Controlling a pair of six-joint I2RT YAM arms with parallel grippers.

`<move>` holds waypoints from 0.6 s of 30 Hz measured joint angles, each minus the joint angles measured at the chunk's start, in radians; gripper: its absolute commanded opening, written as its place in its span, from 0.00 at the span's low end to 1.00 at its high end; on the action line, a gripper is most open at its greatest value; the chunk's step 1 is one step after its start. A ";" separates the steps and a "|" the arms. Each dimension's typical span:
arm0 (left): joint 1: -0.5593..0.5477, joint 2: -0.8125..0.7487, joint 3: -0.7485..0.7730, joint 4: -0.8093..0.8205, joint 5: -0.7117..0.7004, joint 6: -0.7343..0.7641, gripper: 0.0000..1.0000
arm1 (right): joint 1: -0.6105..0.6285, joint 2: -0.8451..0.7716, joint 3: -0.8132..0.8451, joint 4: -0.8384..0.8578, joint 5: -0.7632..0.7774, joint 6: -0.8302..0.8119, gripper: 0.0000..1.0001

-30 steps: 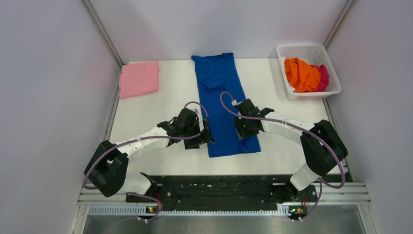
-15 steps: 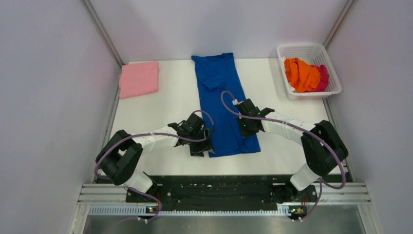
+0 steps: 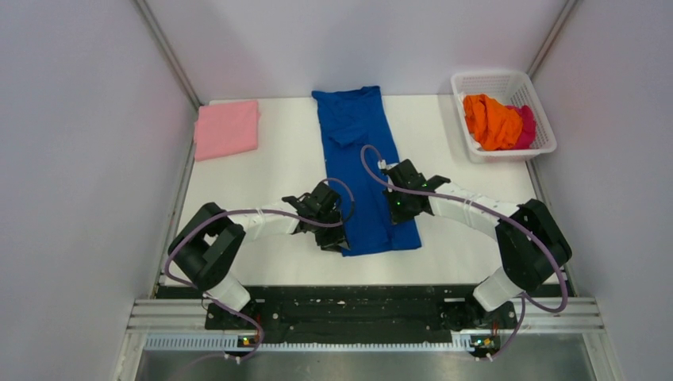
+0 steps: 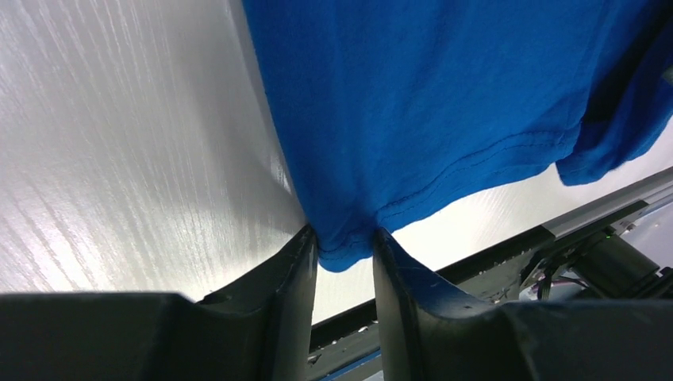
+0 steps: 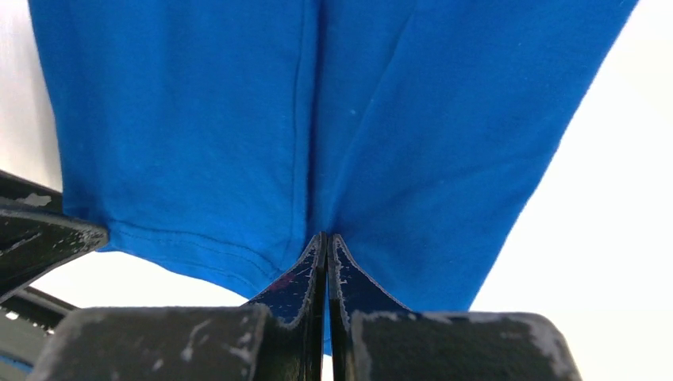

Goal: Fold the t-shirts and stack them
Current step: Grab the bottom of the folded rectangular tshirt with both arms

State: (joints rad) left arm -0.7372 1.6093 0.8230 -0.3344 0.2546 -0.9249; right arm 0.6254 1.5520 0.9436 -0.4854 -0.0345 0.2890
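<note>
Top view: blue t-shirt (image 3: 359,151) lies as a long narrow strip down the middle of the white table (image 3: 262,178), collar end at the far edge, hem end near the arms. Pink t-shirt (image 3: 227,128) folded flat at the far left corner. White mesh basket (image 3: 486,78) at the far right corner, holding the bunched orange t-shirt (image 3: 490,121) with the magenta t-shirt (image 3: 527,125) just beside it on the right. Left gripper (image 3: 337,240) sits at the near left corner of the blue strip; right gripper (image 3: 394,209) is over the strip's right side, a little farther up. Jaw state not readable from here. Left wrist view: left gripper (image 4: 344,246) has its two dark fingers (image 4: 292,274) on either side of a bunched hem corner of the blue t-shirt (image 4: 444,87), jaws pinching that cloth, a narrow gap filled by it; creases run out from the grip, and the stitched hem lies on the table (image 4: 119,159). Right wrist view: right gripper (image 5: 326,242) jaws pressed almost together, nipping a fold of the blue t-shirt (image 5: 190,119); creases converge on the tips, hem stitching to the left, bare table (image 5: 611,198) to the right.
</note>
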 measured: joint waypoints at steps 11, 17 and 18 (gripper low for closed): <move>-0.010 0.004 0.000 -0.017 -0.010 -0.011 0.13 | 0.000 0.051 -0.073 0.107 -0.079 0.034 0.32; -0.011 0.006 0.000 -0.024 -0.015 -0.024 0.00 | 0.000 0.011 -0.073 0.109 -0.102 0.052 0.67; -0.012 0.006 0.000 -0.025 -0.015 -0.024 0.00 | 0.000 -0.014 -0.073 0.098 -0.101 0.051 0.73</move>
State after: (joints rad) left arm -0.7490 1.6154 0.8230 -0.3592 0.2398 -0.9489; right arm 0.6254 1.5383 0.8707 -0.3870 -0.1356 0.3401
